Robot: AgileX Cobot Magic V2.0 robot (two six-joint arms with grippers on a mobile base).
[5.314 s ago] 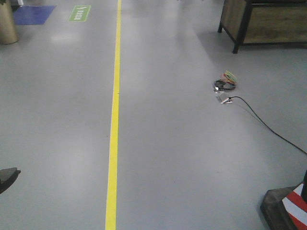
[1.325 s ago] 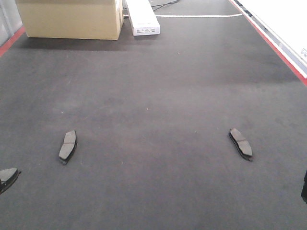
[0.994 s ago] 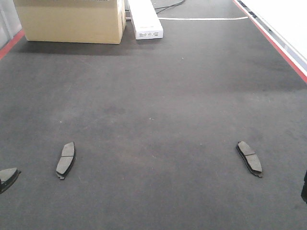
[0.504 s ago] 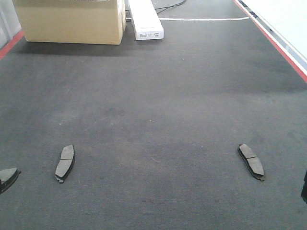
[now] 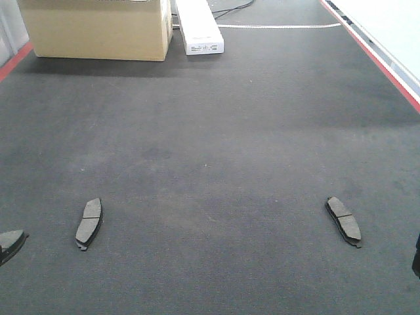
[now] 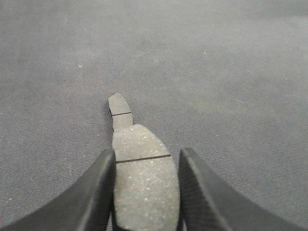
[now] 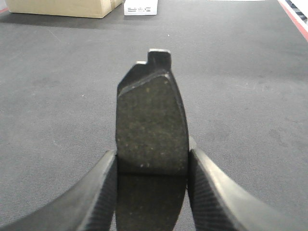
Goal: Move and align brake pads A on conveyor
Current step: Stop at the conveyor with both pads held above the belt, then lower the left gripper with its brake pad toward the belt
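- While two brake pads lie flat on the conveyor [image 5: 210, 131], I hold one more in each hand; the left-side lying pad [image 5: 88, 223] rests near the belt's left, the right-side lying pad [image 5: 343, 220] well apart from it across the belt, each angled slightly
- My left hand [image 6: 146, 192] is clenched on a pad [image 6: 144, 187], its fingers [image 6: 94, 192] pressed to both long edges; the thin groove crosses its speckled face just past the fingertips; beyond it, on the belt, the left-side lying pad shows again, its far end and groove visible, its near end hidden behind the held one
- My right hand [image 7: 151, 192] is clenched on another pad [image 7: 151, 125], held by its sides with a notched tab at the far end; this pad stands clear above the belt surface
- In the front view only a sliver of my left hand shows at the lower left edge, and a dark sliver at the lower right edge that I cannot make out
- Farther out: red edge strips [image 5: 374, 56] line the belt; a cardboard box [image 5: 95, 27] and a white box [image 5: 199, 26] sit at the far end, just beside each other
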